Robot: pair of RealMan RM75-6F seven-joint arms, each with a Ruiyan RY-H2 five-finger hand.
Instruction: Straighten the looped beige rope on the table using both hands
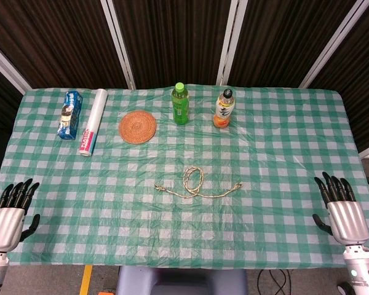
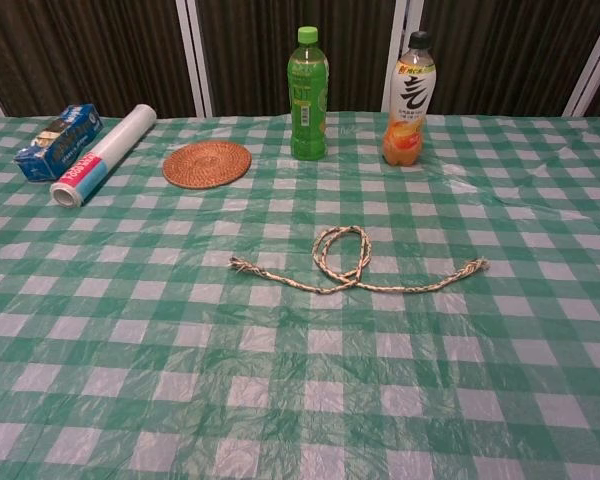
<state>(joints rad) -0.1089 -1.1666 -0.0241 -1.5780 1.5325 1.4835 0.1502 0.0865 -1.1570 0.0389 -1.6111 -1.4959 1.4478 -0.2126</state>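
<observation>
A beige rope [image 1: 195,186] lies in the middle of the green checked table, with one loop rising from its centre and frayed ends trailing left and right; the chest view shows the same rope [image 2: 352,270]. My left hand [image 1: 11,212] hovers over the table's near left corner, fingers apart and holding nothing. Over the near right corner my right hand [image 1: 341,209] hovers the same way, empty with fingers spread. Both hands are far from the rope and neither appears in the chest view.
Along the back stand a green bottle [image 1: 181,104] and an orange drink bottle [image 1: 224,109]. A round woven coaster [image 1: 137,127], a white roll [image 1: 93,121] and a blue packet [image 1: 69,114] lie at the back left.
</observation>
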